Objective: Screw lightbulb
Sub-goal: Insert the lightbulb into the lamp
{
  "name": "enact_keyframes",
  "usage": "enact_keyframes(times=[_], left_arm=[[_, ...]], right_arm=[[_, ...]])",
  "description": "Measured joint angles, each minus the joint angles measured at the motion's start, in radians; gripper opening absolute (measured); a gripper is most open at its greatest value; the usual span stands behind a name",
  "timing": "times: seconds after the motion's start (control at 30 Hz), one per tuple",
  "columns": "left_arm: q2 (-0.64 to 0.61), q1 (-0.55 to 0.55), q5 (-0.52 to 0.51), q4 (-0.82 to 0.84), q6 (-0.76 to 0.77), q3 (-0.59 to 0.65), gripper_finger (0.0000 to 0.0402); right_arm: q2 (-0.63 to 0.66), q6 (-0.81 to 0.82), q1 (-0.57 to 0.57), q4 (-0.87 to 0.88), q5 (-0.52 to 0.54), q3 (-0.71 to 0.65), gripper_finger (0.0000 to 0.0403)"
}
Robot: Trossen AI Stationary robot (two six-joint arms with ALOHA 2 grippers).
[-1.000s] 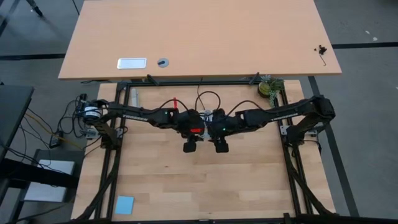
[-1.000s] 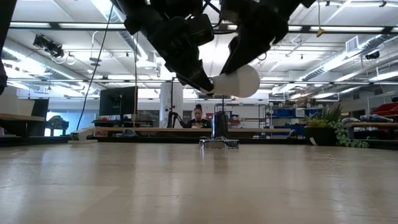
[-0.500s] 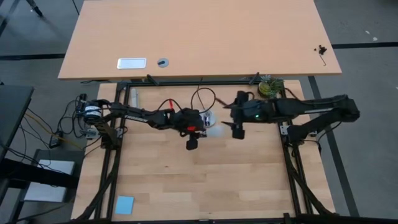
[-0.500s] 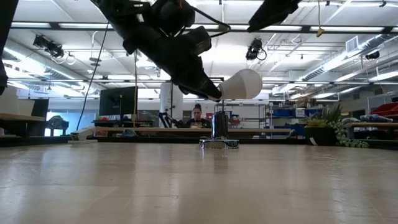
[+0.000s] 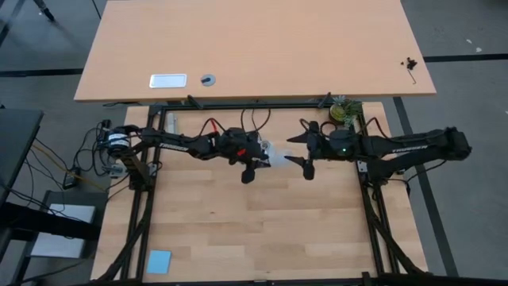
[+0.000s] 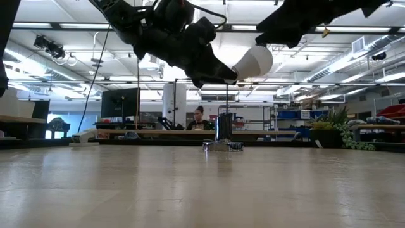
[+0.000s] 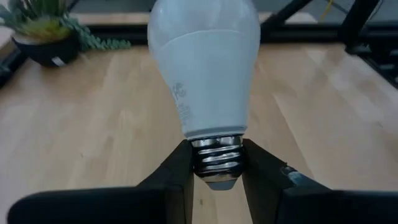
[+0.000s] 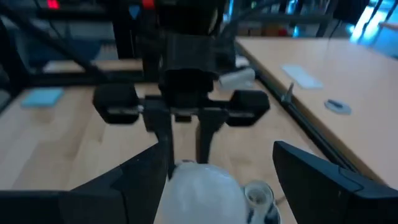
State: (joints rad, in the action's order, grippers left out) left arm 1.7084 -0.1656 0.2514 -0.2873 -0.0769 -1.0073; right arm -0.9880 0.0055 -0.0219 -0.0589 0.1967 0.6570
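Observation:
The lightbulb (image 7: pixel 205 68), white with a grey screw base, hangs above the table's middle (image 5: pixel 278 161) with my left gripper (image 7: pixel 216 163) shut on it. In the low view the lightbulb (image 6: pixel 253 61) tilts, with its glass end up and toward the right. Under it, the silver socket (image 6: pixel 223 145) with its black cord rests on the table by its flat base. My right gripper (image 5: pixel 300 164) stands open just right of the lightbulb and a little higher. Its fingers are spread wide in the right wrist view (image 8: pixel 222 149) and touch nothing. My left gripper pinches the lightbulb's metal screw base (image 7: pixel 214 152) between its two fingers (image 7: pixel 180 171), one on each side of the thread. The fingers come from the table's left, slanting, in line with the lightbulb. It is lifted clear, its glass end pointing away from the gripper.
A potted plant (image 5: pixel 345 111) stands at the table's far right corner, and a blue pad (image 5: pixel 159 260) lies near the front left. A second table (image 5: pixel 254 48) lies beyond the far edge. A person (image 6: pixel 201 117) sits in the room behind.
My right gripper has drawn back from the lightbulb toward the table's right edge and risen a little, its fingers still wide. My left gripper has tipped upward, so the lightbulb's glass end now stands higher and tilts up. The socket has stayed in place.

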Motion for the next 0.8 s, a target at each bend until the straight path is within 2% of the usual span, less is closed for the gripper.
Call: enact_keyframes(times=[0.37,0.57,0.8], left_arm=[[0.000,-0.069,0.166,-0.213,0.011,0.000,0.0097],[-0.001,-0.104,0.282,-0.403,0.089,0.000,0.0097],[-0.002,-0.141,0.324,-0.585,0.187,0.000,0.0097]], right_arm=[[0.027,-0.014,0.000,-0.425,0.000,-0.107,0.0303],[0.027,-0.059,0.000,-0.549,0.014,-0.109,0.0311],[0.027,-0.061,0.000,-0.627,0.016,-0.109,0.0316]])
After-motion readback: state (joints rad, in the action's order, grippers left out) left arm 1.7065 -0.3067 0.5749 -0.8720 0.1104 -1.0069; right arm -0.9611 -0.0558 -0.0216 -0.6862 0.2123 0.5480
